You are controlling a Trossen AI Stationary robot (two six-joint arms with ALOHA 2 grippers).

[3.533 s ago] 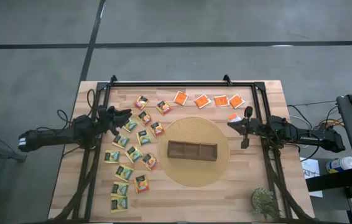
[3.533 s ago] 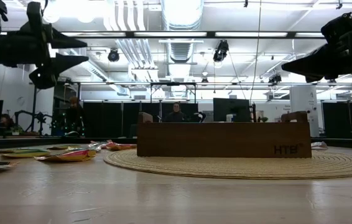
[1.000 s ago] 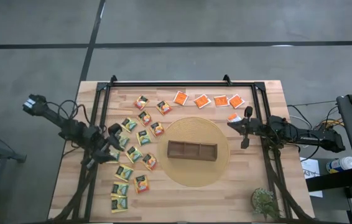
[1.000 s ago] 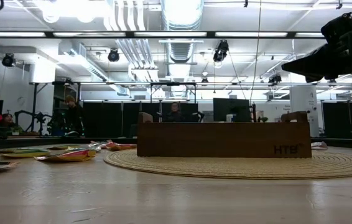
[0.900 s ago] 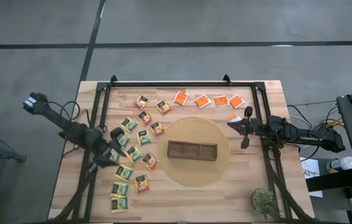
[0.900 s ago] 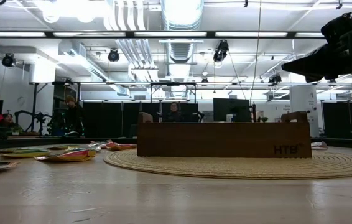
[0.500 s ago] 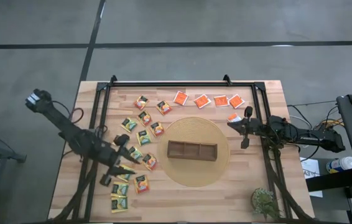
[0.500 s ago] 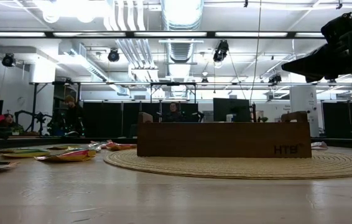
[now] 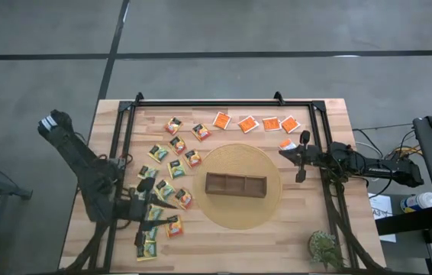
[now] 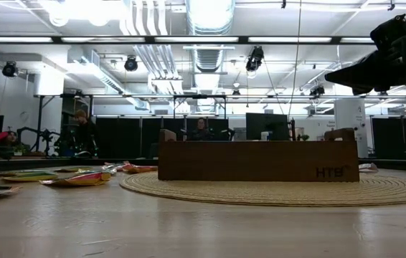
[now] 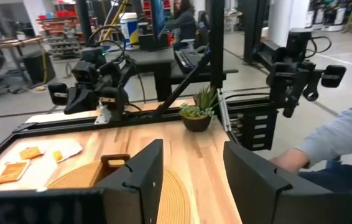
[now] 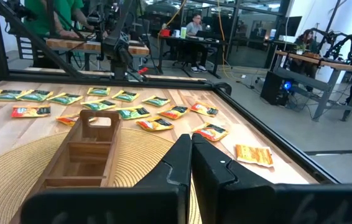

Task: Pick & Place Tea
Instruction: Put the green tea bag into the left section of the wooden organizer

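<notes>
The small flat square foil tea sachets (image 9: 172, 173) lie loose on the wooden table (image 9: 109, 137) beneath and beside the left claw (image 9: 157, 215), open and empty; judged light, thin, slippery, best pinched by an edge; right claw (image 9: 293, 156) shut, idle.
</notes>
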